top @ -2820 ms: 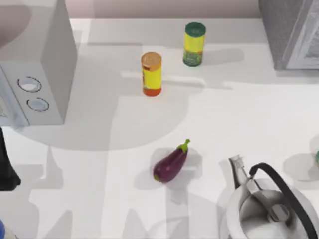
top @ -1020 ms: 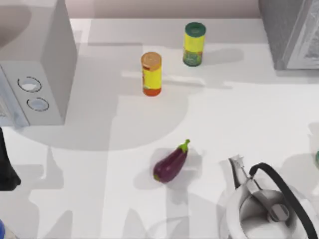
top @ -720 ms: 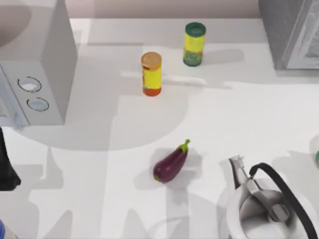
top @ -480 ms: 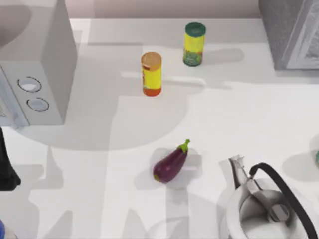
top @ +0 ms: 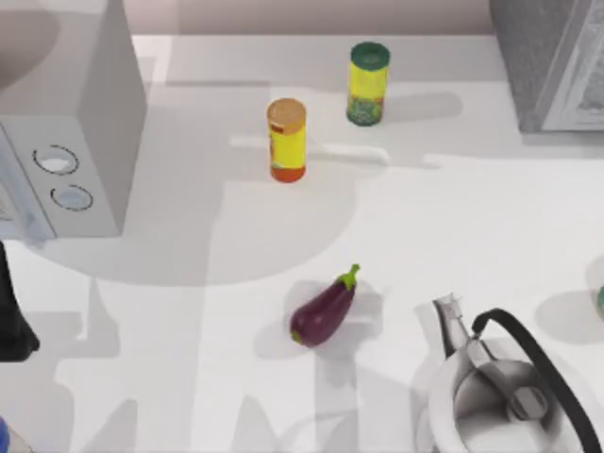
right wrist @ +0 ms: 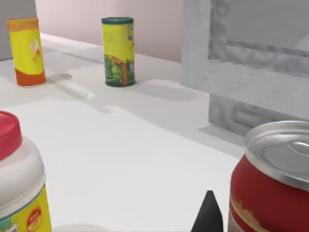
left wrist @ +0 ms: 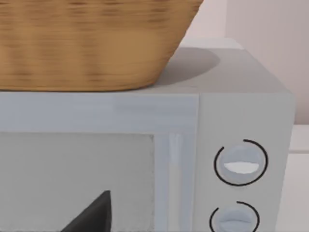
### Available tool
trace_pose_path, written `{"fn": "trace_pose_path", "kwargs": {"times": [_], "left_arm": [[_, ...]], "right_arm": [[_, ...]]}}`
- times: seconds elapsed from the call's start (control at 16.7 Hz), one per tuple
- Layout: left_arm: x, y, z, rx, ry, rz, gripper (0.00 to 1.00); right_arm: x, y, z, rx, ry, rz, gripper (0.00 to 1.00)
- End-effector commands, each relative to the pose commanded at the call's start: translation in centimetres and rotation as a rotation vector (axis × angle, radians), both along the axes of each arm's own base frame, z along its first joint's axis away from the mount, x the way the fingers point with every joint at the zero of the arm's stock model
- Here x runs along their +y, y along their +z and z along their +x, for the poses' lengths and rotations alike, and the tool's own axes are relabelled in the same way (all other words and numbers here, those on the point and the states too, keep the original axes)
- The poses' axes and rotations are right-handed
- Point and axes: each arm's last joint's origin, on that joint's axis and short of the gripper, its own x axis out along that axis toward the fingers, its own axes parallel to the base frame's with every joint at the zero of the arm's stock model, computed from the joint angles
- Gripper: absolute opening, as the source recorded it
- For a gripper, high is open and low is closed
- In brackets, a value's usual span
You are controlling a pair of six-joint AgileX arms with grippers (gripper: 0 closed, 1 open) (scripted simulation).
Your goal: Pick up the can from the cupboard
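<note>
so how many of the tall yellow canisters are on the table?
2. The orange-capped canister stands mid-table toward the back; the green-capped canister stands farther back, to its right. More could be hidden outside the views.

The red can with a silver top stands upright just beside the grey cupboard

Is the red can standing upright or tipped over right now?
Upright: in the right wrist view the red can shows its silver lid on top, level, beside the cupboard.
</note>
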Motion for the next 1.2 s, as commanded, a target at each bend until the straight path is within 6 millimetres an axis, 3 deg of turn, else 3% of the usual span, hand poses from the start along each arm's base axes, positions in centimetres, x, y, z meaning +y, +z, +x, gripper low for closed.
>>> {"fn": "trace_pose_path", "kwargs": {"times": [0.36, 0.9, 1.2], "left_arm": [[0.0, 0.0, 0.0, 0.0, 0.0, 0.0, 1.0], [0.0, 0.0, 0.0, 0.0, 0.0, 0.0, 1.0], [0.0, 0.0, 0.0, 0.0, 0.0, 0.0, 1.0]], "right_arm": [[0.2, -0.2, 0.1, 0.001, 0.005, 0.0, 0.0], [0.6, -2.2, 0.2, -0.022, -0.017, 0.036, 0.0], [1.3, -1.7, 0.6, -0.004, -0.029, 0.035, 0.0]]}}
